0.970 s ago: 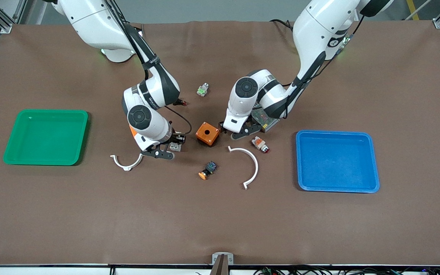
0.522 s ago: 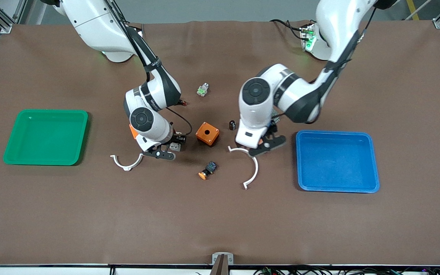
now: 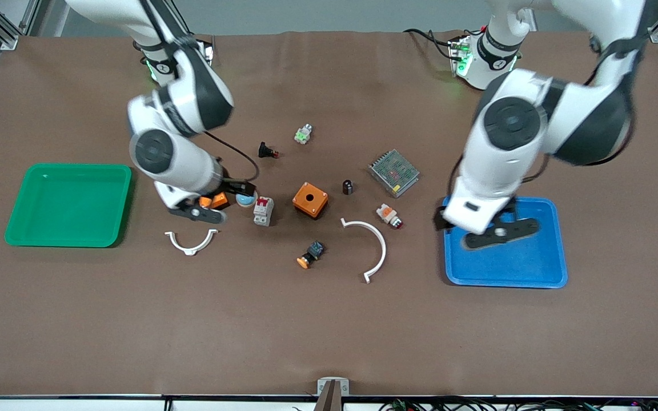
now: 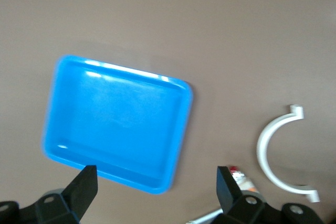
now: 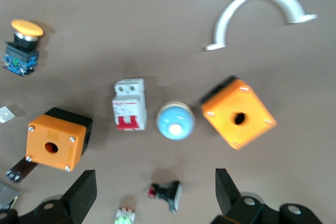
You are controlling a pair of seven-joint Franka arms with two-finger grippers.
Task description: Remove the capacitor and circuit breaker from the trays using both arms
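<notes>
The capacitor [image 3: 348,186], a tiny black cylinder, stands on the table between an orange box [image 3: 310,200] and a mesh-covered metal unit [image 3: 394,172]. The breaker [image 3: 263,211], a white block with red toggles, lies beside a blue-white round piece [image 3: 244,199]; it also shows in the right wrist view [image 5: 129,104]. My right gripper [image 3: 197,213] is open and empty, up over a second orange box [image 3: 216,201], a little toward the green tray from the breaker. My left gripper [image 3: 496,233] is open and empty over the blue tray [image 3: 534,268]. In the wrist views both grippers [image 5: 155,192] [image 4: 156,182] stand wide open.
A green tray [image 3: 69,204] lies at the right arm's end. Two white arc clamps [image 3: 377,245] [image 3: 192,242], a black-blue piece with orange cap [image 3: 311,254], a white-orange piece with red tip [image 3: 389,215], a black red-tipped button [image 3: 267,151] and a green-white piece [image 3: 303,135] lie mid-table.
The left arm swung empty from beside the capacitor to over the blue tray. The right arm rose and shifted toward the green tray, uncovering the breaker. Capacitor and breaker stayed on the table.
</notes>
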